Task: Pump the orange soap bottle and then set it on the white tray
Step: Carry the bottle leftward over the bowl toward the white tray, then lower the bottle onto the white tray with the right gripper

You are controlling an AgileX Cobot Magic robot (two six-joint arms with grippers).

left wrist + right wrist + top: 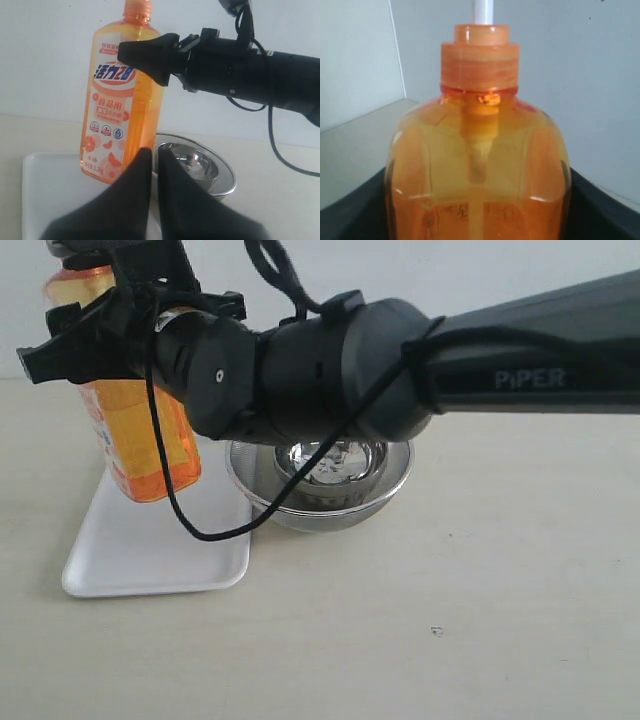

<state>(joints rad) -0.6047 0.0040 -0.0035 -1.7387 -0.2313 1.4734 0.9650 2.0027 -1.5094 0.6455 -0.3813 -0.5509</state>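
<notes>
Exterior: right claw (75, 345) grips the bottle (140, 435) tilted over the tray (150, 545), arm hiding its pump. Left wrist: left claw (152, 165) closed, empty, pump cropped. Right wrist: bottle (477, 165) fills frame between dark fingers (600, 205).

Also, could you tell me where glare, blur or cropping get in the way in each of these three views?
Exterior view: the right arm fills the frame slightly soft, hiding much of the orange soap bottle; the steel bowl shows bright reflections. Left wrist view: the near left fingers are blurred, the label sharp. Right wrist view: the bottle's neck fills the frame and the pump head is cropped off.
</notes>
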